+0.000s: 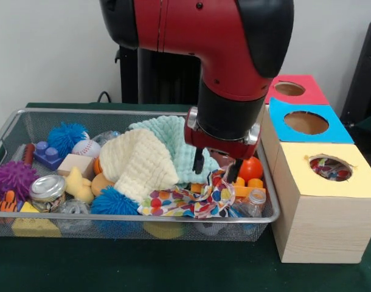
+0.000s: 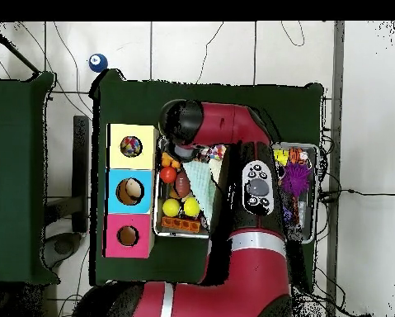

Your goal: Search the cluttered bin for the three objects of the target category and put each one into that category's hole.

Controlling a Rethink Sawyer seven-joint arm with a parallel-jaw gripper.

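Claw (image 1: pixel 217 170) spread, holding nothing, low over patterned cloth (image 1: pixel 191 201) at wire bin (image 1: pixel 15 121) end nearest boxes. Yellow-topped box hole (image 1: pixel 329 168) already shows colourful items inside; count unclear. Pink (image 1: pixel 289 89) hole looks empty; blue (image 1: pixel 306 122) hole shows a pale item. Target category unclear; bin crowded, search unfinished.

Bright even indoor light, soft faint shadows, front view sharp, no glare

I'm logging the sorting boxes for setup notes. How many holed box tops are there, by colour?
Yellow box top: 1
Blue box top: 1
Red box top: 1
Total: 3
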